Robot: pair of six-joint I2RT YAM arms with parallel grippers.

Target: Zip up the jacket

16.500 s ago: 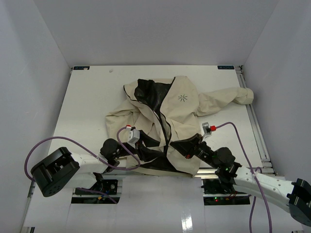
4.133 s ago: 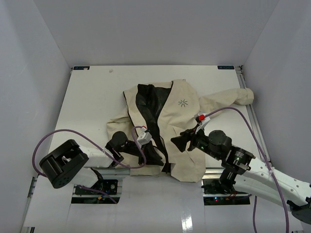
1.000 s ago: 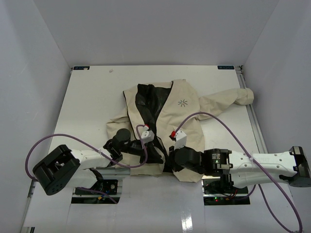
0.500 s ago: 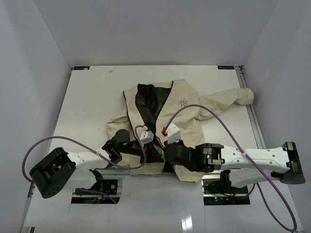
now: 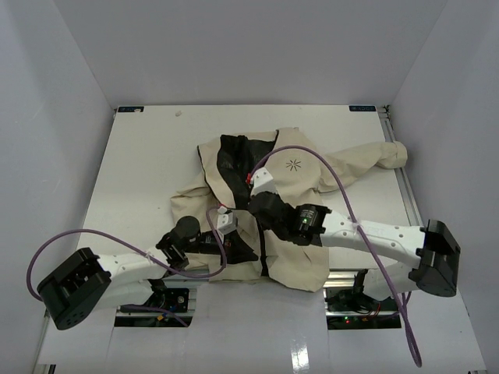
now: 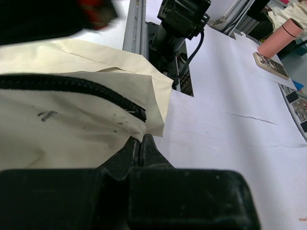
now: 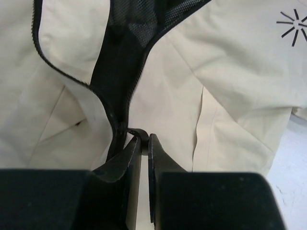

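Table (image 5: 140, 171): white, walled on three sides. The jacket (image 5: 292, 183) lies flat on it, centre and slightly toward the near edge, front side up, hem toward the arm bases, with one sleeve (image 5: 374, 156) stretched to the far right. The front is joined below mid-chest; above that it parts in a V showing the black mesh lining (image 7: 129, 38). Judged roughly half zipped. Left gripper (image 6: 142, 142) is at the near hem, jaws pressed together on the hem corner (image 6: 152, 125), just below where the zipper (image 6: 72, 84) ends. Right gripper (image 7: 142, 140) sits at the foot of the V, jaws almost touching, pinching what looks like the zipper pull (image 7: 136, 131). A starburst logo (image 7: 293, 23) is on the panel to its right. Handling: thin, light, limp cloth that creases and bunches easily, so it won't resist a pull by itself. The hem needs anchoring while the pull is drawn toward the collar along the line of teeth. The pull is the only useful hold and is small, so it is likely to slip from the fingertips. The loose lining beside the teeth could snag in the slider.
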